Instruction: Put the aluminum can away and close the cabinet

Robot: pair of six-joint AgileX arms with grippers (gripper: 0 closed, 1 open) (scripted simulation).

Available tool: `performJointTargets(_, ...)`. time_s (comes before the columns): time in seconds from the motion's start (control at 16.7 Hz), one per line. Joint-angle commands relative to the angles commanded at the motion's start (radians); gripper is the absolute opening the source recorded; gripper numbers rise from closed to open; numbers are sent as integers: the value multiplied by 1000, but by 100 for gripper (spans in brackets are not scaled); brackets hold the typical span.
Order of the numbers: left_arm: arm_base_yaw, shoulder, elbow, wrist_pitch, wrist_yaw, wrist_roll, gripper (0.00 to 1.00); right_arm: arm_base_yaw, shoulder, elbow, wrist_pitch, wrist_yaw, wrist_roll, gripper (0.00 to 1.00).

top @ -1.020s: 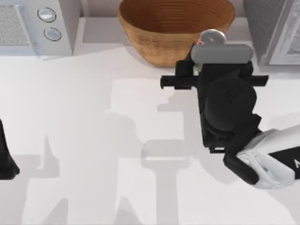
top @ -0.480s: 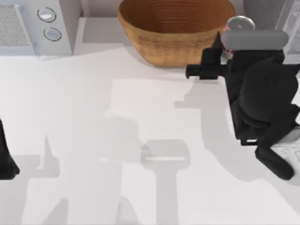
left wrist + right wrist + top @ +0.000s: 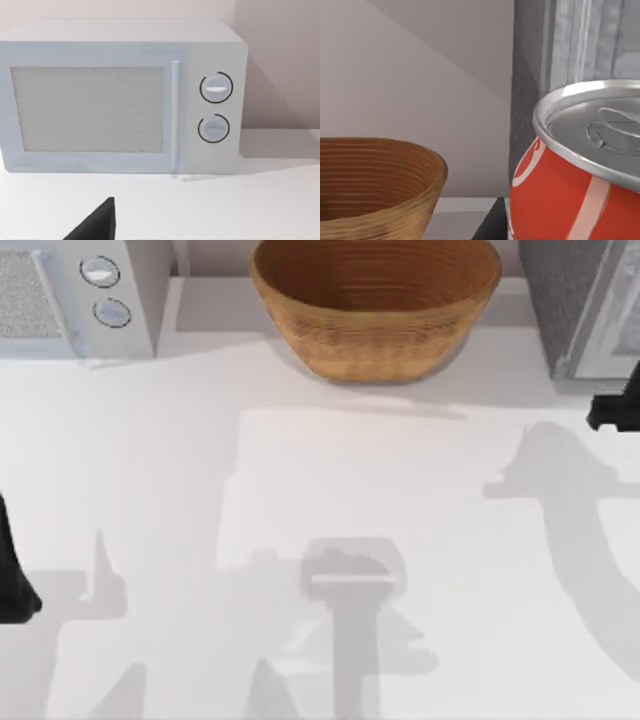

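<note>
The aluminum can, red with a silver top, looms close in the right wrist view, and my right gripper is shut on it. Just behind the can rises the grey cabinet. In the top view the cabinet stands at the back right corner, with a paler panel along its right side. A black part of my right gripper pokes in at the right edge, in front of the cabinet. My left arm stays parked at the left edge.
A large woven basket sits at the back middle, left of the cabinet, and its rim lies near the can. A white microwave occupies the back left corner, facing the left wrist camera.
My right arm has carried the can to the right, from in front of the basket to the table's right edge by the cabinet. The left arm has not moved.
</note>
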Motion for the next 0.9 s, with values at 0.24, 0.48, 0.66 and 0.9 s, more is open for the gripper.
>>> performJointTargets(0.24, 0, 0, 0, 0, 0, 0, 100, -148, -364, -150, -213, -153, -3, 0)
performJointTargets(0.48, 0, 0, 0, 0, 0, 0, 100, -280, -689, -284, -404, -290, -6, 0)
performJointTargets(0.66, 0, 0, 0, 0, 0, 0, 100, -356, -877, -361, -514, -370, -8, 0)
performJointTargets(0.9, 0, 0, 0, 0, 0, 0, 100, -412, -1014, -418, -595, -427, -9, 0)
